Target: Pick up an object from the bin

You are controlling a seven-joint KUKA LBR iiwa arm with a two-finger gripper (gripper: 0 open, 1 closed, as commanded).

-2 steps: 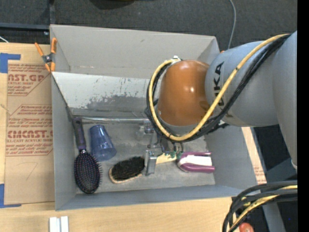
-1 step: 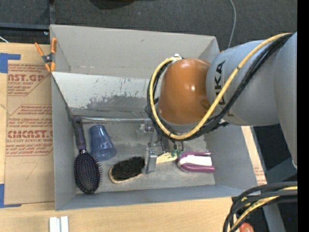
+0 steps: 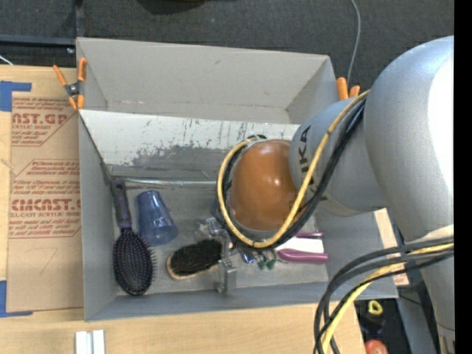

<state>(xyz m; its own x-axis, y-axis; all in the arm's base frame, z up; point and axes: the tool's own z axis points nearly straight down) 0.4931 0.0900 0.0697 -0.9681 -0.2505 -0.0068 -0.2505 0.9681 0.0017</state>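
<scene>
My gripper (image 3: 220, 254) is low in the bin's front middle, under the orange dome. Its two metal fingertips (image 3: 225, 277) stand apart, one behind and one in front of the right end of a small oval brush (image 3: 190, 259) with black bristles and a tan rim. The brush lies flat on the bin floor, and the fingers are open on either side of that end. Just left of it a translucent blue cup (image 3: 155, 217) lies on its side.
A black hairbrush with a purple handle (image 3: 131, 260) lies along the bin's left wall. A pink-handled tool (image 3: 304, 256) pokes out from under the arm at the front right. The arm covers the bin's right half.
</scene>
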